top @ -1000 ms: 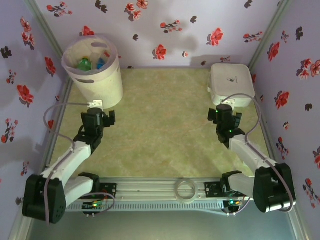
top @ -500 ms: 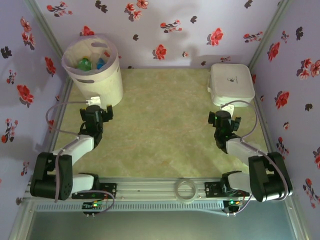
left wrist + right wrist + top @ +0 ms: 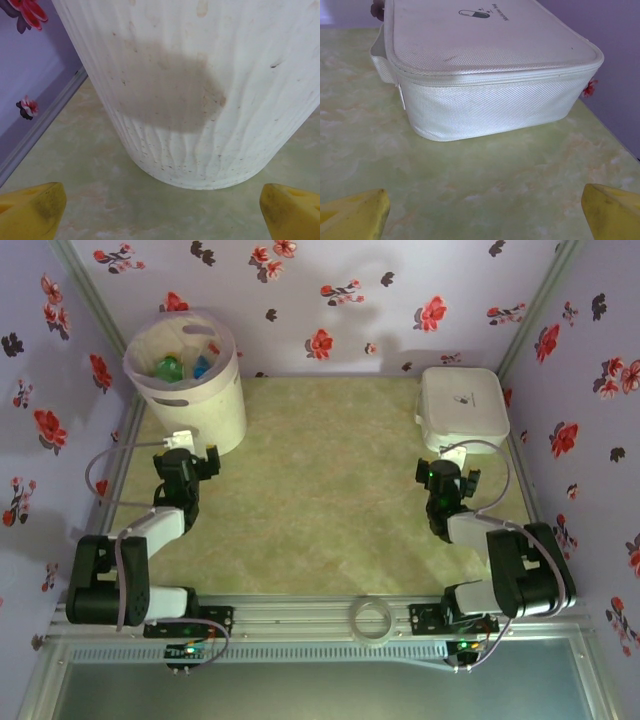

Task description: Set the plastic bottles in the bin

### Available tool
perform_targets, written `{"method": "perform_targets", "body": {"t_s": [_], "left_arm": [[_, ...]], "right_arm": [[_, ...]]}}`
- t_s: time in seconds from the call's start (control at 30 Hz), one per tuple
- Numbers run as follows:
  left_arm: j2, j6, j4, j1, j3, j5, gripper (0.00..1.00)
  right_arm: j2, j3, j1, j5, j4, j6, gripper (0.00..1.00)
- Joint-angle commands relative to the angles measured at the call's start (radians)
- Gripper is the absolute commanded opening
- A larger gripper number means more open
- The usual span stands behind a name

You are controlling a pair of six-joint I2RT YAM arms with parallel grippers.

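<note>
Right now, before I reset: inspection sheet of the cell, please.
Surface: green marbled tabletop; no loose bottles seen.
Job's things: bin upright in the far left corner; plastic bottles inside, green and blue showing.
Clutter: white zipped case far right; clear ring at near edge.
Grippers: left gripper open, facing the bin; right gripper open, facing the case.
Cables: grey cables loop at each wrist.
Surroundings: purple floral walls.

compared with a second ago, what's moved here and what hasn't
Both arms have folded back toward their bases, elbows drawing in. The left hand shifted slightly left, by the bin; the right hand stayed by the white box. Both hands are open and empty; nothing was gripped or released. The bin, the bottles inside it and the box stayed put.
</note>
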Motion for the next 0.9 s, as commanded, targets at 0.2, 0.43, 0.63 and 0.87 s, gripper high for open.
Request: {"method": "perform_targets", "body": {"t_s": [0.2, 0.43, 0.63, 0.87], "left_arm": [[-0.057, 0.034, 0.0, 0.012, -0.018, 0.031, 0.98], [0.027, 0.031, 0.141, 0.035, -0.091, 0.01, 1.0], [0.182, 0.006, 0.327, 0.083, -0.11, 0.034, 1.0], [0.208, 0.029, 0.354, 0.081, -0.116, 0.078, 1.0]], "right_arm": [[0.045, 0.019, -0.03, 0.019, 0.105, -0.035, 0.99], [0.127, 0.028, -0.047, 0.002, 0.174, -0.041, 0.99], [0.119, -0.008, -0.063, -0.03, 0.23, -0.029, 0.99], [0.208, -0.045, -0.123, -0.145, 0.382, 0.001, 1.0]]}}
